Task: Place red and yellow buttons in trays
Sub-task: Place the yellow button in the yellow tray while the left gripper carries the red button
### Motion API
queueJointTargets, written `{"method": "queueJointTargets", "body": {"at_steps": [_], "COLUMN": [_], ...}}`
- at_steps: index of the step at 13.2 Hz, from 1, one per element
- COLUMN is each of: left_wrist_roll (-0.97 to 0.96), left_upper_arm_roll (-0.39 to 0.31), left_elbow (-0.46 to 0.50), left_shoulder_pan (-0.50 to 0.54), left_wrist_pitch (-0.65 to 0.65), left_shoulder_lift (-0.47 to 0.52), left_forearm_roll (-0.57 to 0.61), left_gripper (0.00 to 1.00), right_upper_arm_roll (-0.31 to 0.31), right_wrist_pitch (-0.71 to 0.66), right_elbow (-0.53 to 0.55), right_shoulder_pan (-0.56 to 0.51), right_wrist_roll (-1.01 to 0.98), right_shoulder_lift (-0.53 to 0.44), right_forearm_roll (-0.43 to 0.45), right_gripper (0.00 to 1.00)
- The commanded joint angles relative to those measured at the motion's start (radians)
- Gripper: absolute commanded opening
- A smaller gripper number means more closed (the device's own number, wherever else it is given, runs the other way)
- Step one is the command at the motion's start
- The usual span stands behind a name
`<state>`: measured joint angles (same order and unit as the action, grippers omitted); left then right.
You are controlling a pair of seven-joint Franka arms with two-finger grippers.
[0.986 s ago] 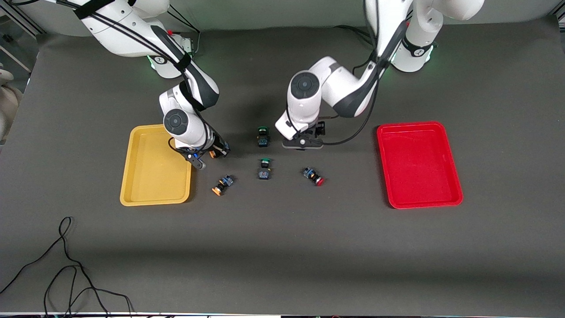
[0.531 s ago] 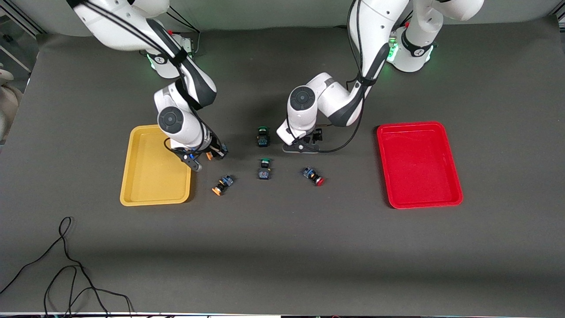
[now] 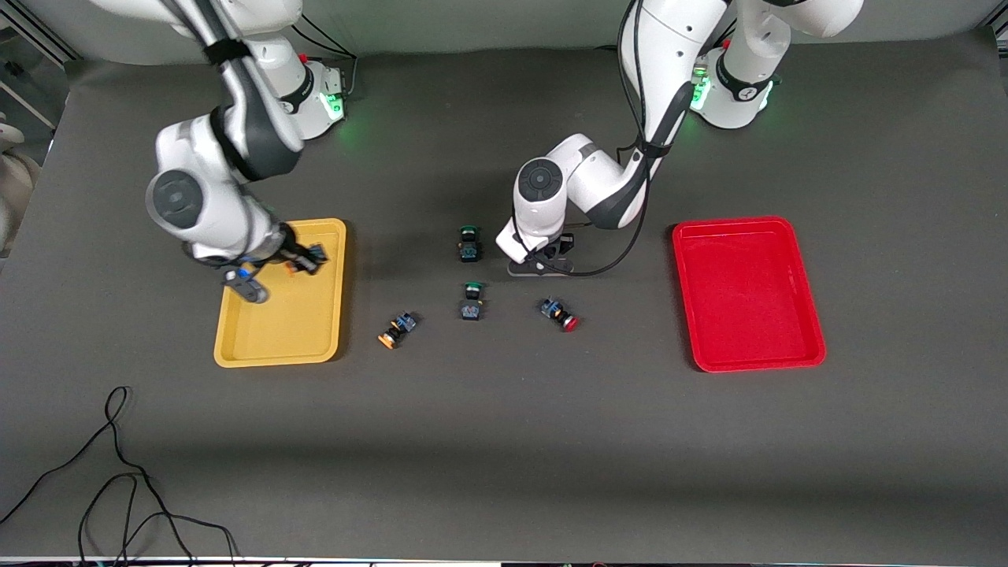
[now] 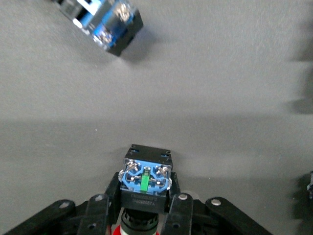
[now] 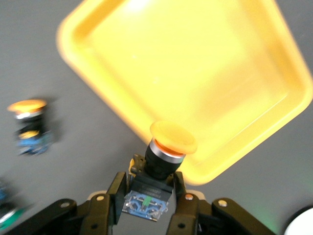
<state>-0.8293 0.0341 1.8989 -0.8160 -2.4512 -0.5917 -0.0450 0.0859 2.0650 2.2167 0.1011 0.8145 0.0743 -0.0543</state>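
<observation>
My right gripper (image 3: 303, 261) hangs over the yellow tray (image 3: 287, 331), shut on a yellow button (image 5: 166, 147) whose orange-yellow cap points away from the fingers. In the right wrist view, the right gripper (image 5: 149, 190) clamps the button's dark body, with the yellow tray (image 5: 195, 73) below. A second yellow button (image 3: 396, 329) lies on the table beside that tray. My left gripper (image 3: 543, 264) is down at the table's middle, shut on a red button (image 4: 146, 176). The left gripper's (image 4: 145, 193) fingers press both sides of its body. Another red button (image 3: 561, 316) lies nearer the camera. The red tray (image 3: 746, 293) holds nothing.
Two green-capped buttons (image 3: 470, 242) (image 3: 472, 302) lie mid-table, between my grippers. A black cable (image 3: 118, 472) loops near the front corner at the right arm's end. Another button (image 4: 105, 24) shows in the left wrist view, its cap out of frame.
My right arm swung from beside the yellow tray to over it, carrying the yellow button. My left gripper lowered to the table and closed on the red button.
</observation>
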Motion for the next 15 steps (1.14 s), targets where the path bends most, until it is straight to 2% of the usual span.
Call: {"method": "queueJointTargets", "body": {"at_steps": [1,3,4,6,7,8,9,10,13,14,15], "left_wrist_roll": [-0.016,0.015,0.048,0.155,0.235,0.289,0.344,0.408,0.47,0.47,0.47], "left_upper_arm_roll": [-0.011,-0.008,-0.008,-0.008,-0.008,-0.009,-0.01,-0.011,-0.013,-0.013,-0.013], "left_elbow": [0.009,0.011,0.031,0.118,0.165,0.205,0.222,0.239,0.291,0.308,0.328], "left_shoulder_pan": [0.061,0.147,0.202,0.323,0.398,0.466,0.524,0.576,0.637,0.637,0.638], "left_wrist_pitch": [0.041,0.151,0.19,0.222,0.225,0.228,0.23,0.219,0.109,0.057,-0.012], "left_shoulder_lift": [0.091,0.176,0.22,0.318,0.361,0.387,0.386,0.376,0.304,0.273,0.236], "left_forearm_roll": [0.007,0.004,-0.001,-0.003,-0.003,-0.003,-0.001,0.002,0.014,0.014,0.014], "left_gripper": [0.0,0.0,0.0,0.0,0.0,0.0,0.0,0.0,0.0,0.0,0.01], "right_upper_arm_roll": [-0.067,-0.09,-0.136,-0.163,-0.163,-0.163,-0.163,-0.163,-0.153,-0.138,-0.092], "right_wrist_pitch": [0.052,0.201,0.28,0.331,0.348,0.354,0.356,0.348,0.293,0.243,0.183], "right_elbow": [0.09,0.205,0.243,0.25,0.251,0.25,0.25,0.248,0.19,0.131,0.048], "right_shoulder_pan": [0.006,0.003,0.003,0.003,0.003,0.003,0.005,0.005,0.012,0.014,0.014], "right_wrist_roll": [-0.089,-0.142,-0.202,-0.251,-0.253,-0.253,-0.253,-0.25,-0.216,-0.187,-0.143], "right_shoulder_lift": [-0.002,-0.001,0.022,0.077,0.093,0.104,0.104,0.101,0.061,0.059,0.068], "right_forearm_roll": [-0.007,-0.007,-0.007,-0.01,-0.013,-0.033,-0.042,-0.042,-0.044,-0.044,-0.044], "right_gripper": [0.12,0.13,0.13,0.14,0.21,0.35,0.87,1.0,1.0,1.0,1.0]}}
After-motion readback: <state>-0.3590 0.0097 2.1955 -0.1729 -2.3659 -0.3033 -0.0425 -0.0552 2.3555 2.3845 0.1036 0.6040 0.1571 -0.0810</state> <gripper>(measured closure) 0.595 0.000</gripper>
